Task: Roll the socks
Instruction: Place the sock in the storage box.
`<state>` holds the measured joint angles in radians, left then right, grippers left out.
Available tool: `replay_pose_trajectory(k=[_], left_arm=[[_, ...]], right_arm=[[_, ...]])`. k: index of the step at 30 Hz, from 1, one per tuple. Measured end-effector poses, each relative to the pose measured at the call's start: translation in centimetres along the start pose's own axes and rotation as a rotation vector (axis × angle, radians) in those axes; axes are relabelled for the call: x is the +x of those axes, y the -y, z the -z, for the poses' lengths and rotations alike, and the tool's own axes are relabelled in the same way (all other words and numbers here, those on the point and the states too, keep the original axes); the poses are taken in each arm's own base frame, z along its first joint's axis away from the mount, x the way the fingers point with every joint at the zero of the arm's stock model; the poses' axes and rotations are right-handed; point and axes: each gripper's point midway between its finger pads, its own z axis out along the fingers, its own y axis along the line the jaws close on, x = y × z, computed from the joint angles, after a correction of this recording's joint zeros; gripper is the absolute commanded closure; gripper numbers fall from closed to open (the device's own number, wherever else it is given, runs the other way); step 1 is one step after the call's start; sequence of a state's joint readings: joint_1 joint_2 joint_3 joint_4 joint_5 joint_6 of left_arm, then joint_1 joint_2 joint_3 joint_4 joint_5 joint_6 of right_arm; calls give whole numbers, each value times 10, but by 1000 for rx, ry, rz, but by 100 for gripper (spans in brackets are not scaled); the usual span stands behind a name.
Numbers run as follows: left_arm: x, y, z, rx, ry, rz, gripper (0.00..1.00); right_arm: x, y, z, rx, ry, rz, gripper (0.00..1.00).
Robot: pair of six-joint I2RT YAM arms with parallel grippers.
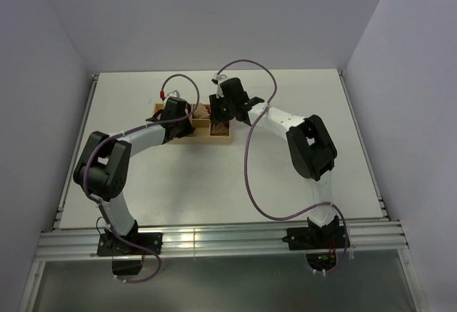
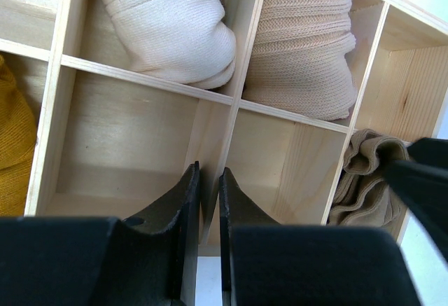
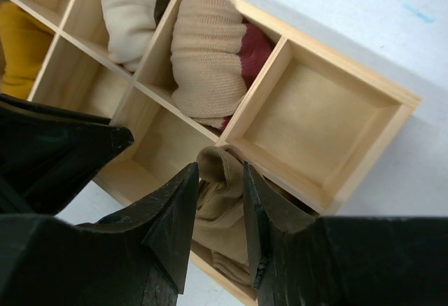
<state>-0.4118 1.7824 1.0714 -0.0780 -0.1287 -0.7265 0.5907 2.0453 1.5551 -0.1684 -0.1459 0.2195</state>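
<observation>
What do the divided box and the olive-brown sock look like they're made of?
The divided box looks like pale bare wood, perhaps pine or thin plywood: grain lines show, and the surface is matte with no paint. The olive-brown sock looks like soft knitted fabric, possibly a cotton blend: it folds limply, with a fine ribbed, matte surface.
</observation>
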Motion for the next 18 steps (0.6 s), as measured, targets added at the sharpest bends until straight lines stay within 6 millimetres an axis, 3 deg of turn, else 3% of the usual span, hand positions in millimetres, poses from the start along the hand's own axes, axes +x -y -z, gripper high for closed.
replay_pose_trajectory(k=[4,11,18], left_arm=[[0,0,0,0,0,0,100],[0,0,0,0,0,0,100],[0,0,0,0,-1,1,100]], right_arm=[[12,0,-8,-18,-34,0,64],[18,-1,-9,-29,-58,23,94],[30,0,-6,-24,-102,52,98]])
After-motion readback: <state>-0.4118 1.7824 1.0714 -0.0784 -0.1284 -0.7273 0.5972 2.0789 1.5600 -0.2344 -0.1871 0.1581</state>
